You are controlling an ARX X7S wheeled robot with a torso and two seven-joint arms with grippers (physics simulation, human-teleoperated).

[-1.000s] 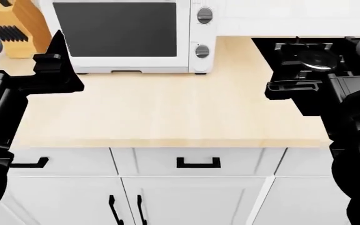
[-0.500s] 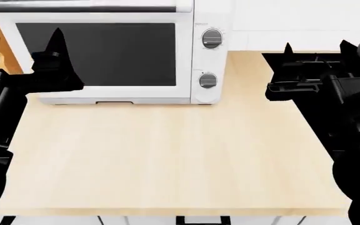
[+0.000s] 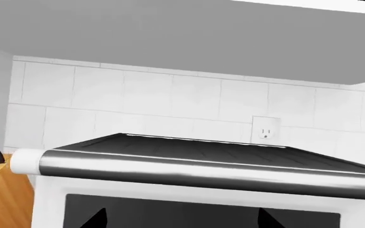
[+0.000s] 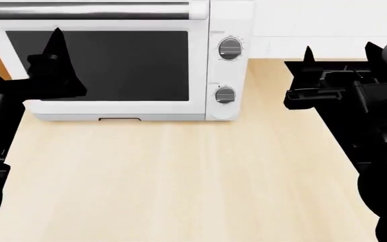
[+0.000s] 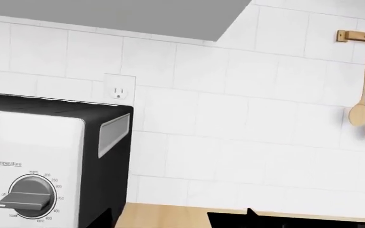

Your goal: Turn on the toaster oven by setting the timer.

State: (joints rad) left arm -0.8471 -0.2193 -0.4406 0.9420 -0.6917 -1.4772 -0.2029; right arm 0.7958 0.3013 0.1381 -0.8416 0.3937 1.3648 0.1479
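**Timer knob lay ahead of the right gripper, toward the robot's left**

The toaster oven stood at the back of the surface. Its lower knob, probably the timer since the upper knob reads "temperature", sat forward of the right gripper and toward the left one, nearer the right arm. The left gripper hung before the glass door. Neither gripper held anything; whether they were parted, I cannot tell. Compared with a second ago, the oven filled more of the head view; the drawers had dropped out of sight.
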